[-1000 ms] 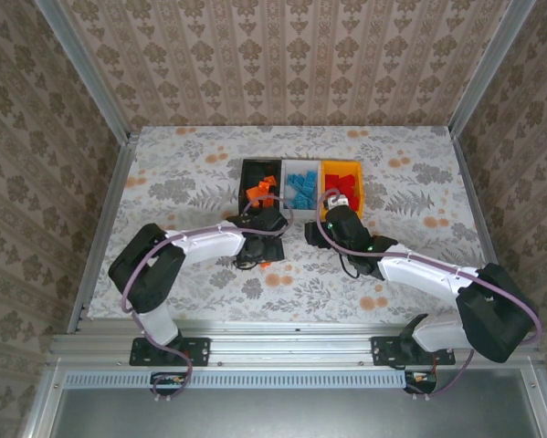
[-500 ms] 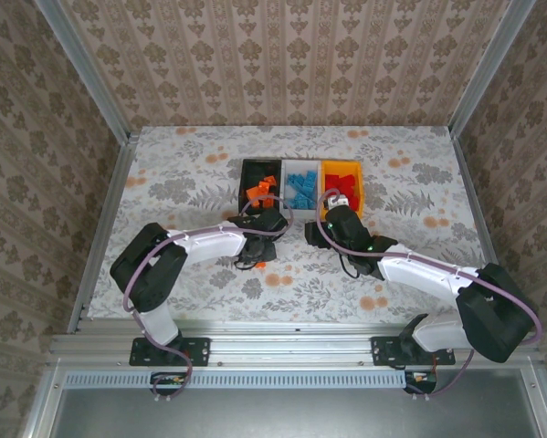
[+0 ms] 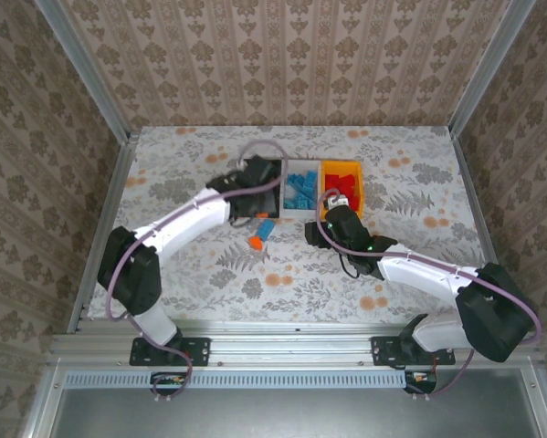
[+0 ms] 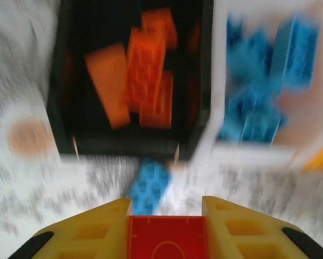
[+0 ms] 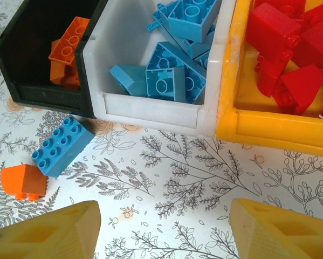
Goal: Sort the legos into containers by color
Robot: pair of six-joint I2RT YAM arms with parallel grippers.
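Note:
Three bins stand in a row: black (image 5: 42, 91) with orange legos (image 4: 145, 75), white (image 5: 150, 108) with blue legos (image 5: 177, 70), yellow-orange (image 5: 269, 127) with red legos (image 5: 290, 48). My left gripper (image 4: 166, 200) hovers by the black bin's front (image 3: 259, 203), shut on an orange-red brick (image 4: 166, 237); that view is blurred. A loose blue brick (image 5: 61, 145) and a small orange brick (image 5: 23, 182) lie on the table before the black bin. My right gripper (image 5: 164, 216) stands open over bare table in front of the white bin, nothing between its fingers.
The flower-patterned table (image 3: 182, 164) is framed by metal rails and papered walls. The right arm (image 3: 419, 269) stretches across the near right. In the top view the loose blue brick (image 3: 266, 226) and orange brick (image 3: 254, 243) lie between both grippers.
My left arm has lifted off the table and swung back toward the black bin, uncovering the blue and orange bricks where it stood. The right arm has stayed still.

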